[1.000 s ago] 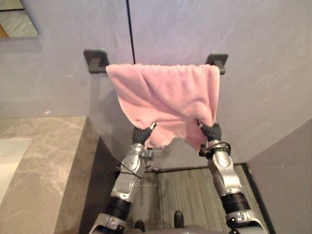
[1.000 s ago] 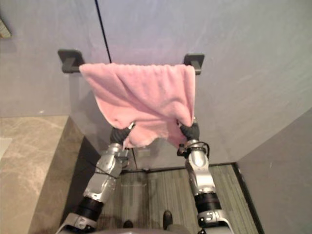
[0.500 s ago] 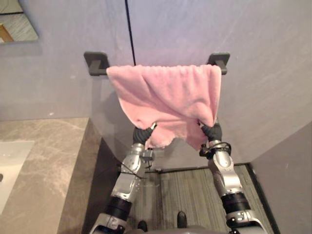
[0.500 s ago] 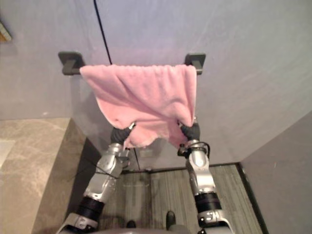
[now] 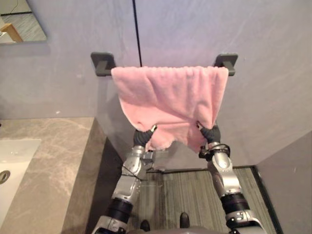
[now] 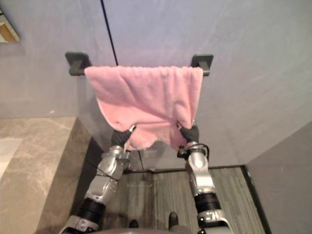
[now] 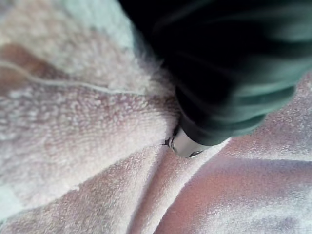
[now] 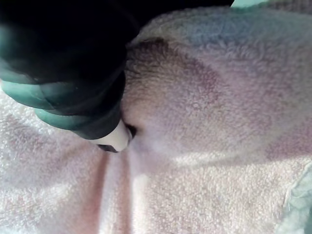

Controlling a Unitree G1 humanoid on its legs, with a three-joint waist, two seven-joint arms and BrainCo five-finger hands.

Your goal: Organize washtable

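A pink towel hangs draped over a dark wall bar, held by a bracket on the left and one on the right. Its lower edge is bunched and uneven. My left hand pinches the towel's lower left part, and its dark cover and pale thumb tip show in front of the cloth. My right hand pinches the lower right part the same way. Up close, the left hand's cover presses into pink terry cloth. The right hand's cover does the same against the towel.
A grey marble counter with a white sink runs along the left. A mirror corner shows at the upper left. A grey side wall closes the right, and striped flooring lies below the towel.
The camera has shifted, so more of the sink and mirror shows at the left. Towel, bar and both hands keep their places relative to each other.
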